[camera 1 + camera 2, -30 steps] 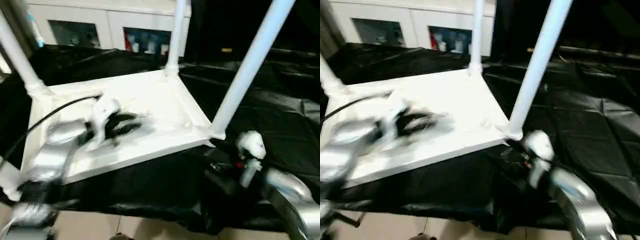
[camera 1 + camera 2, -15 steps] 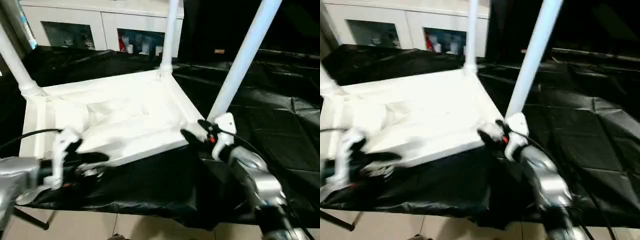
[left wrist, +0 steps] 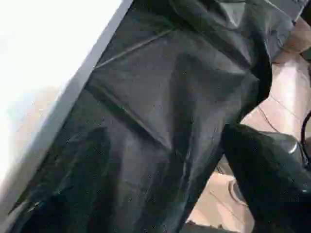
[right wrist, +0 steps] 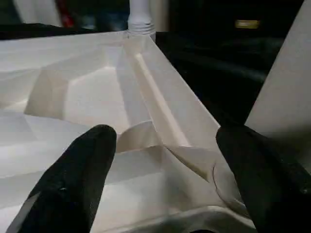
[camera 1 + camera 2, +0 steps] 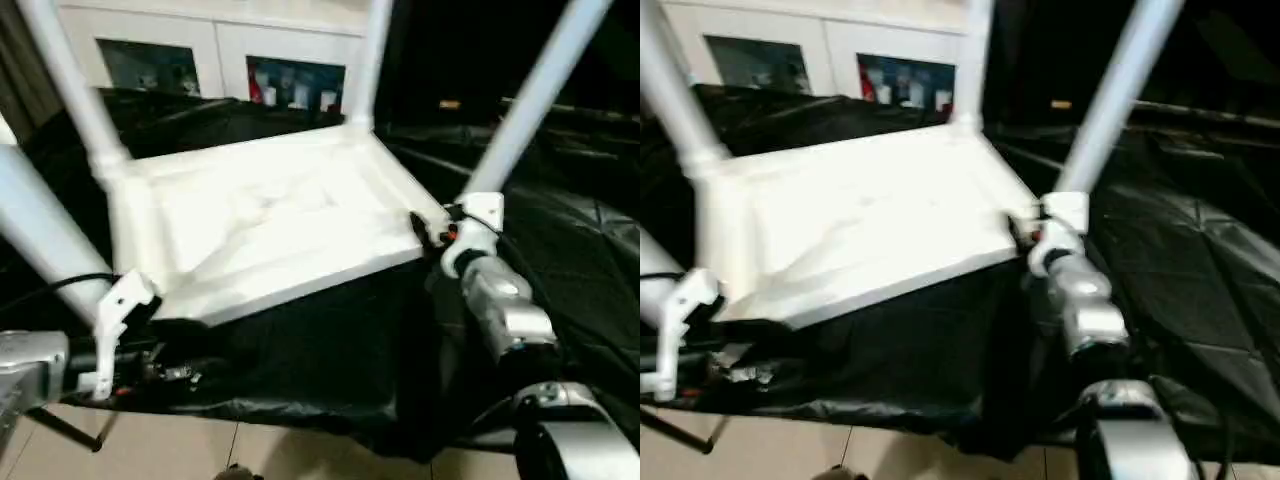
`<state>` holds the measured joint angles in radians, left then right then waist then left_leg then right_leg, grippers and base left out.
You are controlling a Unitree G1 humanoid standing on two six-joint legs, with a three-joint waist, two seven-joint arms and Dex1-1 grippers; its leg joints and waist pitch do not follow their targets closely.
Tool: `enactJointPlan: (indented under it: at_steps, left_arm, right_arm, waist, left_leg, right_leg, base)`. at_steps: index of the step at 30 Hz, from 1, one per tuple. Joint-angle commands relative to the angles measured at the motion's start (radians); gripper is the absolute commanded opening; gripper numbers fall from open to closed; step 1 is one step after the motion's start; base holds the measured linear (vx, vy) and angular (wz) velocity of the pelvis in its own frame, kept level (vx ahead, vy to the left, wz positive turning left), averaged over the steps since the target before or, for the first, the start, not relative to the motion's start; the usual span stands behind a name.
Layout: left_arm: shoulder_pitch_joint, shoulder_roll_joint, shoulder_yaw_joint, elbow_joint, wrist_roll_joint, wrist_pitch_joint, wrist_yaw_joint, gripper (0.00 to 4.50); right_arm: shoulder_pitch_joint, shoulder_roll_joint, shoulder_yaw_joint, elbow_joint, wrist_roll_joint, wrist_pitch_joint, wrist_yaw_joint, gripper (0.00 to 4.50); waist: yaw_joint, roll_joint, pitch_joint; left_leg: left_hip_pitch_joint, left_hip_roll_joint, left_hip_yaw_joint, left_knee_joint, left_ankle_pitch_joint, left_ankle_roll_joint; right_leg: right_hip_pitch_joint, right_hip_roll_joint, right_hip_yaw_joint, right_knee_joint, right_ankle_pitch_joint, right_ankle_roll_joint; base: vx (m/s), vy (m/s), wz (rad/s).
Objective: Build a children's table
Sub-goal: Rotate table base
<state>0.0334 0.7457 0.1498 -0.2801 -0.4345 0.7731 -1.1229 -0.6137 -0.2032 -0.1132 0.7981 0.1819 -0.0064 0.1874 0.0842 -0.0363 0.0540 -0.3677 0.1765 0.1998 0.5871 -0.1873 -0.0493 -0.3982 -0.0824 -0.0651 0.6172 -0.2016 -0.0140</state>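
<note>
The children's table lies upside down, its white tabletop [image 5: 270,220] on a black-covered surface. Four white legs stand up from the corners: far left [image 5: 75,90], far right [image 5: 365,60], near right [image 5: 530,100], near left [image 5: 40,235]. My right gripper [image 5: 428,228] is at the near right corner. In the right wrist view this gripper [image 4: 165,165] is open, its black fingers [image 4: 73,179] spread either side of the corner's ribbed underside. My left gripper [image 5: 160,360] sits low, just below the tabletop's front edge near the near left leg. It is open and holds nothing; one finger [image 3: 262,170] shows over the black cloth.
A white glass-door cabinet [image 5: 220,60] stands behind the work surface. Black sheeting [image 5: 590,260] covers the surface and drapes over its front edge. Tiled floor [image 5: 200,450] shows below that edge.
My left gripper has left the tabletop's underside, dropped below the front edge and spread its fingers. The right gripper has moved to the near right corner. The table has shifted.
</note>
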Motion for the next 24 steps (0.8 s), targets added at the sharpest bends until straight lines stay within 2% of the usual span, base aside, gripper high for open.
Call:
enactJointPlan:
  at_steps: [1,5,8,11,13,14,15,17,18,19,20,21,22,24]
  left_arm:
    - [0.005,0.011,0.025,0.01,0.006,-0.004,0.019,4.44]
    - [0.018,-0.005,0.036,0.016,0.013,-0.055,0.02,4.44]
    - [0.009,-0.06,0.083,0.033,-0.025,-0.11,0.051,4.44]
    - [0.014,-0.085,0.125,0.067,-0.05,-0.167,0.053,4.44]
    - [0.001,-0.117,0.156,0.103,-0.045,-0.233,0.084,4.44]
    - [-0.038,-0.159,0.194,0.145,-0.05,-0.292,0.131,4.44]
    - [-0.051,-0.171,0.206,0.158,-0.052,-0.31,0.145,4.44]
    - [-0.119,-0.232,0.26,0.237,-0.03,-0.456,0.223,4.44]
    - [-0.123,-0.235,0.265,0.255,-0.017,-0.494,0.23,4.44]
    - [-0.116,-0.23,0.263,0.263,-0.014,-0.5,0.22,4.44]
    - [-0.099,-0.219,0.256,0.262,-0.022,-0.481,0.197,4.44]
    - [-0.091,-0.214,0.252,0.261,-0.027,-0.469,0.186,4.44]
    - [-0.08,-0.207,0.246,0.261,-0.03,-0.463,0.169,4.44]
    - [-0.053,-0.187,0.245,0.259,-0.045,-0.431,0.139,4.44]
  right_arm:
    - [-0.018,-0.063,-0.077,0.021,-0.01,-0.028,-0.057,3.86]
    - [-0.04,-0.082,-0.08,0.071,-0.001,-0.061,-0.047,3.86]
    - [-0.038,-0.085,-0.054,0.079,-0.009,-0.081,0.016,3.86]
    - [0.002,-0.086,0.001,0.029,-0.03,-0.092,0.109,3.86]
    - [0.037,-0.088,0.04,-0.018,-0.048,-0.094,0.159,3.86]
    - [0.068,-0.087,0.055,-0.061,-0.046,-0.095,0.185,3.86]
    - [0.077,-0.086,0.059,-0.073,-0.045,-0.097,0.192,3.86]
    - [0.122,-0.081,0.062,-0.132,-0.025,-0.099,0.219,3.86]
    - [0.14,-0.082,0.061,-0.15,-0.022,-0.102,0.221,3.86]
    - [0.157,-0.083,0.059,-0.168,-0.018,-0.102,0.225,3.86]
    - [0.172,-0.084,0.055,-0.184,-0.012,-0.1,0.231,3.86]
    - [0.178,-0.084,0.054,-0.191,-0.009,-0.099,0.234,3.86]
    - [0.187,-0.085,0.051,-0.203,-0.007,-0.095,0.239,3.86]
    - [0.209,-0.093,0.048,-0.226,-0.007,-0.089,0.247,3.86]
  waist:
    - [-0.01,0.013,-0.06]
    - [-0.007,0.011,-0.06]
    - [-0.009,0.007,-0.06]
    - [-0.016,0.001,-0.06]
    - [-0.023,0.0,-0.059]
    - [-0.023,-0.003,-0.058]
    - [-0.021,-0.001,-0.058]
    - [-0.018,0.005,-0.058]
    - [-0.017,0.006,-0.058]
    - [-0.019,0.001,-0.06]
    - [-0.019,0.005,-0.058]
    - [-0.023,0.0,-0.058]
    - [-0.024,0.006,-0.06]
    - [-0.026,0.005,-0.059]
  left_leg:
    - [0.022,0.046,-0.017,-0.067,-0.161,-0.01]
    - [0.021,0.045,-0.016,-0.065,-0.161,-0.006]
    - [0.017,0.045,-0.017,-0.064,-0.168,-0.002]
    - [0.01,0.045,-0.019,-0.064,-0.174,0.013]
    - [0.012,0.048,-0.02,-0.063,-0.183,0.013]
    - [0.011,0.049,-0.02,-0.064,-0.185,0.016]
    - [0.015,0.05,-0.019,-0.063,-0.194,0.013]
    - [0.017,0.051,-0.02,-0.064,-0.214,0.009]
    - [0.015,0.051,-0.024,-0.066,-0.219,0.004]
    - [0.014,0.054,-0.026,-0.068,-0.218,-0.002]
    - [0.015,0.054,-0.027,-0.069,-0.221,-0.003]
    - [0.013,0.054,-0.025,-0.068,-0.225,-0.002]
    - [0.017,0.054,-0.024,-0.067,-0.224,0.0]
    - [0.018,0.054,-0.022,-0.066,-0.223,0.001]
  right_leg:
    - [0.04,-0.051,0.055,-0.056,-0.084,-0.193]
    - [0.04,-0.049,0.054,-0.057,-0.097,-0.185]
    - [0.044,-0.05,0.054,-0.059,-0.1,-0.185]
    - [0.048,-0.052,0.053,-0.062,-0.116,-0.19]
    - [0.045,-0.051,0.054,-0.065,-0.137,-0.187]
    - [0.046,-0.052,0.053,-0.067,-0.147,-0.186]
    - [0.044,-0.053,0.055,-0.07,-0.157,-0.182]
    - [0.043,-0.052,0.054,-0.074,-0.168,-0.182]
    - [0.047,-0.053,0.053,-0.072,-0.168,-0.177]
    - [0.048,-0.054,0.052,-0.068,-0.164,-0.173]
    - [0.047,-0.053,0.051,-0.068,-0.168,-0.171]
    - [0.046,-0.052,0.052,-0.066,-0.17,-0.169]
    - [0.042,-0.052,0.053,-0.067,-0.17,-0.175]
    - [0.04,-0.051,0.053,-0.068,-0.162,-0.188]
  base:
    - [0.0,0.0,0.0]
    - [0.0,0.0,0.0]
    - [0.0,0.0,0.0]
    - [0.0,0.0,0.0]
    - [0.0,0.0,0.0]
    - [0.0,0.0,0.0]
    - [0.0,0.0,0.0]
    - [0.0,0.0,0.0]
    - [0.0,0.0,0.0]
    - [0.0,0.0,0.0]
    - [0.0,0.0,0.0]
    - [0.0,0.0,0.0]
    - [0.0,0.0,0.0]
    - [0.0,0.0,0.0]
